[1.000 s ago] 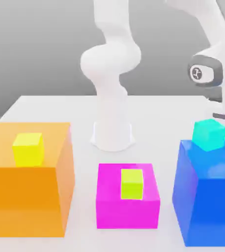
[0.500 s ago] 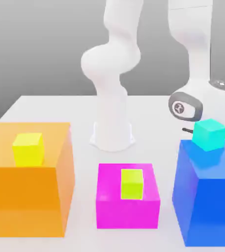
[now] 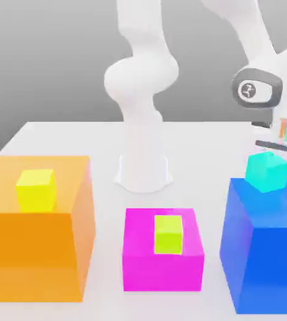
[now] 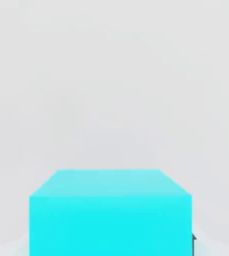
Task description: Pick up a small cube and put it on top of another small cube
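Since half a second ago the hand has risen from low behind the blue block to stand higher behind it, while the small cube sits at the same spot on that block's top as before, near its far edge. The gripper is behind the blue block with its jaws apart around a second teal cube; whether they pinch that cube yet I cannot tell, though the hand view has the cube very close beneath. The main risk, as I judge it, is a missed or shallow hold: if the jaws shut above or beside the cube, the arm carries nothing away, and a marginal pinch could let the glossy cube slip out in transit. Later, the landing spot is no bigger than the cube itself, so an off-centre release would tip it off. There are no true containers here; the big blocks serve as pedestals. The orange block bears the yellow cube, the magenta block bears the lime cube, and the blue block bears a teal one, all standing on the white table.
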You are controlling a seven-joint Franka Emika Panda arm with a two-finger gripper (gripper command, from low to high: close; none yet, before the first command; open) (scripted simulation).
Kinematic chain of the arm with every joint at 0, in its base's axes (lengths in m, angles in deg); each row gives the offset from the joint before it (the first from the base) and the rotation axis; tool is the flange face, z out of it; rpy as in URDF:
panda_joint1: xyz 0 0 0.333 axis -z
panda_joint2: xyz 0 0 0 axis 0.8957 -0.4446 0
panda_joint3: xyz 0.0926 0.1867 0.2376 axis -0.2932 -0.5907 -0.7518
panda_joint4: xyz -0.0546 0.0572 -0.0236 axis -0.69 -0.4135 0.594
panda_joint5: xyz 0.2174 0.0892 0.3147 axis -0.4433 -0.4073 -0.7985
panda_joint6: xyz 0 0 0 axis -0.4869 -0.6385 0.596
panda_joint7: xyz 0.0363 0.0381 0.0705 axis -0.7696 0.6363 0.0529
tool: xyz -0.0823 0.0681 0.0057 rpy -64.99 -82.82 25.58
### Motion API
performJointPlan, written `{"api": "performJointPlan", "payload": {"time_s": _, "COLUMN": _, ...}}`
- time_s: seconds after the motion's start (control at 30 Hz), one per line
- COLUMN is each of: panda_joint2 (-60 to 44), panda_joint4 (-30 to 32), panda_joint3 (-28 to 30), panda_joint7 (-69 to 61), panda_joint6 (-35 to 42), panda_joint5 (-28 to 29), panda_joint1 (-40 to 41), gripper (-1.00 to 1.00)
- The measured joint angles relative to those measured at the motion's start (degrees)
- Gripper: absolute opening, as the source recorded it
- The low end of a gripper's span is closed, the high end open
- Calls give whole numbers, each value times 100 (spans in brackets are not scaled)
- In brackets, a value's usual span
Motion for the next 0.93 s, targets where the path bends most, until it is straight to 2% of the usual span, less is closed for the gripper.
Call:
{"api": "performJointPlan", "payload": {"time_s": 0.43, "panda_joint2": 1444, "panda_joint4": -1464, "panda_joint3": 277, "panda_joint7": 3105, "panda_joint6": 3150, "panda_joint5": -35, "panda_joint1": 1294, "gripper": -100}}
{"api": "performJointPlan", "payload": {"time_s": 0.57, "panda_joint2": 1184, "panda_joint4": -1071, "panda_joint3": 343, "panda_joint7": 3352, "panda_joint6": 2579, "panda_joint5": -60, "panda_joint1": 1448, "gripper": -100}}
{"api": "performJointPlan", "payload": {"time_s": 0.6, "panda_joint2": 1114, "panda_joint4": -955, "panda_joint3": 346, "panda_joint7": 3357, "panda_joint6": 2395, "panda_joint5": -63, "panda_joint1": 1456, "gripper": 100}}
{"api": "performJointPlan", "payload": {"time_s": 0.8, "panda_joint2": 1079, "panda_joint4": -896, "panda_joint3": 345, "panda_joint7": 3366, "panda_joint6": 2297, "panda_joint5": -51, "panda_joint1": 1462, "gripper": 100}}
{"api": "performJointPlan", "payload": {"time_s": 0.93, "panda_joint2": 1331, "panda_joint4": -1318, "panda_joint3": 334, "panda_joint7": 3379, "panda_joint6": 2968, "panda_joint5": -40, "panda_joint1": 1467, "gripper": 100}}
